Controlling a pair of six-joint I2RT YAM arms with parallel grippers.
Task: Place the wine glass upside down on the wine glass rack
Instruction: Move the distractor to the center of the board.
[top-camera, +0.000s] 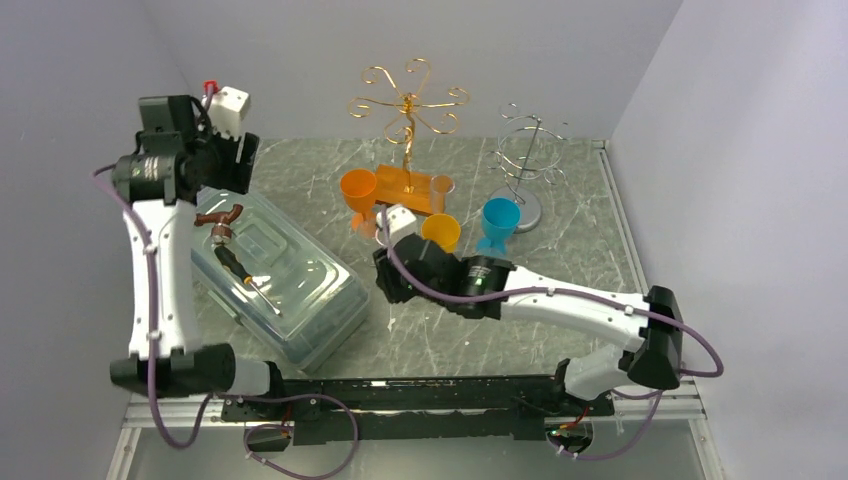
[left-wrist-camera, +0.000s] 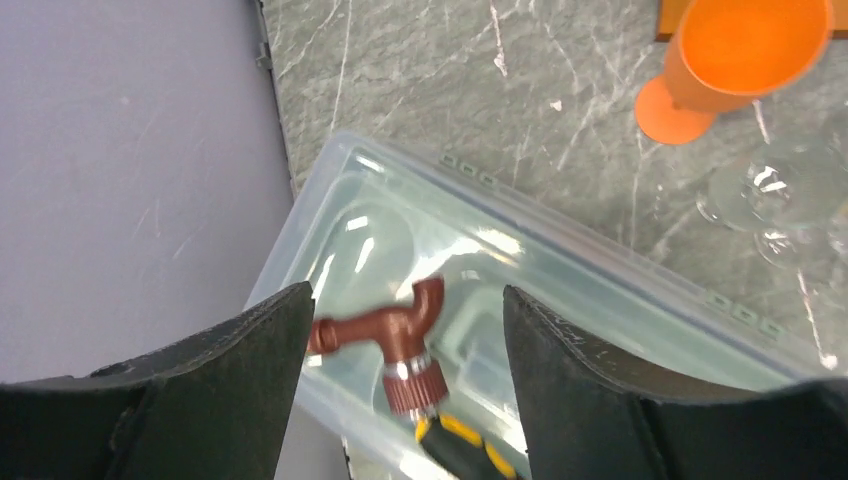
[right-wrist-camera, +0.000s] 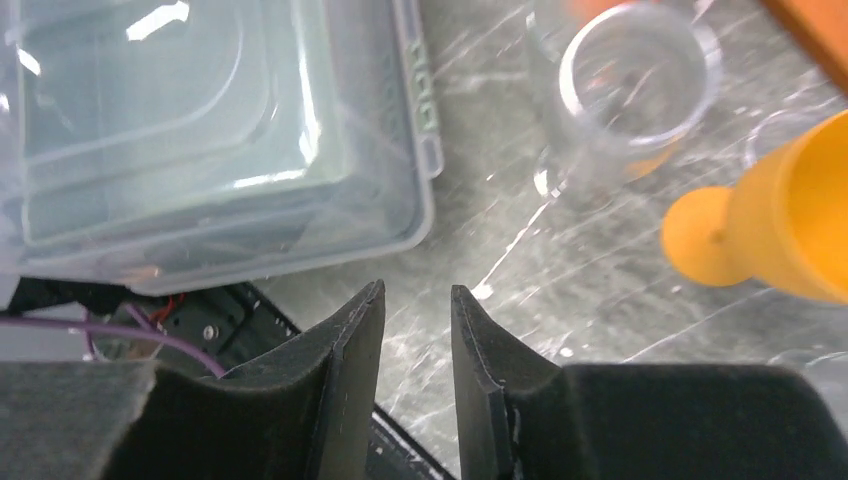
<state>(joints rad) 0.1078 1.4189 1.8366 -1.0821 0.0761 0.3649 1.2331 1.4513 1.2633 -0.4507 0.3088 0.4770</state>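
So the left fingers (left-wrist-camera: 230, 380) are spread wide with nothing between them, hanging up above the clear plastic box (left-wrist-camera: 600, 300). Right below the gap, on the box lid, lies a brown-handled tool (left-wrist-camera: 400, 345) with a black and yellow shaft. One end of the handle looks really close to the left-hand finger, but I can't tell if it's touching.

The right fingers (right-wrist-camera: 330, 380) are high over the counter (right-wrist-camera: 560, 290), open just a narrow slit and holding nothing. A corner of the box sits ahead of them and off to the left. The clear glass (right-wrist-camera: 635, 80) is ahead and to the right of those fingers, standing mouth up on the counter. The yellow glass (right-wrist-camera: 790, 220) is further right, close beside the clear one.

An orange glass (left-wrist-camera: 745, 55) stands mouth up, well ahead and to the right of the left fingers. A blue glass (top-camera: 500, 220) sits beyond the right arm, near the foot of the silver rack (top-camera: 528, 150). The gold rack (top-camera: 408, 100) is at the back, past the orange glass, well away from both sets of fingers.
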